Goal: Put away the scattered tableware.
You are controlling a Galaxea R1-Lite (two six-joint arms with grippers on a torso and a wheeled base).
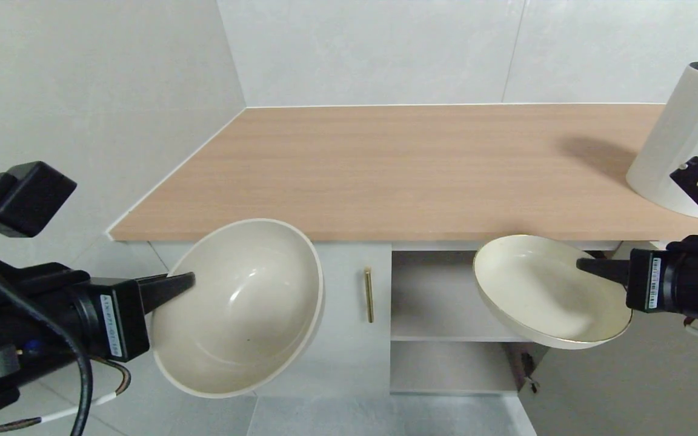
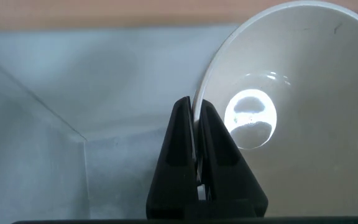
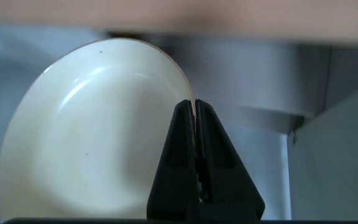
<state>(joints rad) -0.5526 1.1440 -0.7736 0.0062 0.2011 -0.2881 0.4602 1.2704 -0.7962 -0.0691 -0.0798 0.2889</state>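
Note:
A large cream bowl (image 1: 246,303) hangs in front of the closed cabinet door, below the counter's front edge. My left gripper (image 1: 188,281) is shut on its rim; in the left wrist view the fingers (image 2: 182,134) pinch the bowl's edge (image 2: 303,99). A cream plate (image 1: 543,290) with a thin gold rim hangs tilted in front of the open cabinet bay. My right gripper (image 1: 582,264) is shut on its rim, and the right wrist view shows the fingertips (image 3: 184,134) clamped on the plate (image 3: 92,143).
The wooden countertop (image 1: 422,169) is bare except for a white ribbed container (image 1: 691,139) at its right end. Below it, a closed door with a brass handle (image 1: 369,295) sits left of an open cabinet with a shelf (image 1: 440,327). Walls close the left side.

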